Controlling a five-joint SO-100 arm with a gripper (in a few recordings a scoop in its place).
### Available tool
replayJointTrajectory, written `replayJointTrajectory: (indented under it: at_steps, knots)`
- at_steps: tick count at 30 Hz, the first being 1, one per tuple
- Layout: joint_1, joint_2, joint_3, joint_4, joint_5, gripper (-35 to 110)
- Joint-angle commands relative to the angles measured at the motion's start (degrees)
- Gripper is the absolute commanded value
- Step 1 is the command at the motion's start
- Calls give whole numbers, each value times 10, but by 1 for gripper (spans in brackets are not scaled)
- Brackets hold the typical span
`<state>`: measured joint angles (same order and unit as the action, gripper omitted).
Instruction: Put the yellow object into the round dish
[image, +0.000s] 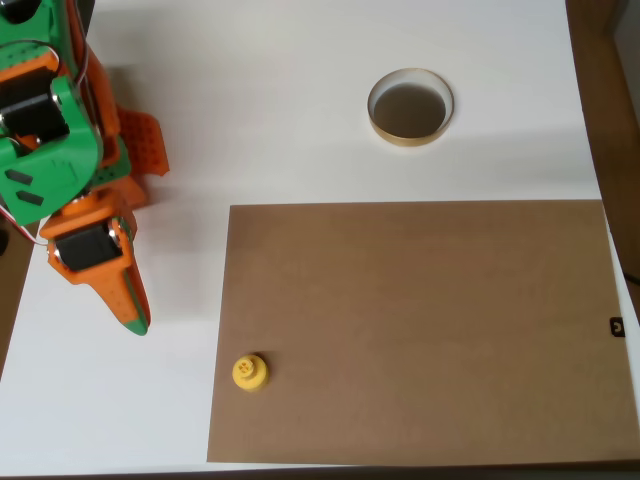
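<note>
Small bright-yellow plastic knobbed piece sits well apart from the round tan-rimmed dish — untouched. Looks light, rigid, slippery — pinch its knob. Orange-green gripper nearby, fingers together, grasping nothing.

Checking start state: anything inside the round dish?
Nothing: the round dish shows only its dark bottom. The yellow object sits on the brown sheet, far from it. The rim's shadow hides no object.

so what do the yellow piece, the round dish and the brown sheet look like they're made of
The yellow object looks like moulded plastic: one bright uniform colour, a smooth disc base with a small knob. The round dish has a thin tan-gold rim, perhaps card or metal, and a dark bottom; whether that is glass is unclear. The brown sheet looks like matte cardboard or paper: flat, even, without shine.
</note>
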<state>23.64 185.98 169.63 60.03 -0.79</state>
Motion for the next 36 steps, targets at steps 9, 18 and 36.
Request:
replayJointTrajectory:
  at_steps: [9,18,36]
  knots:
    - [8,11,-5,-3,-7,0]
    - [8,11,-5,-3,-7,0]
    - [4,11,-32,-14,-21,24]
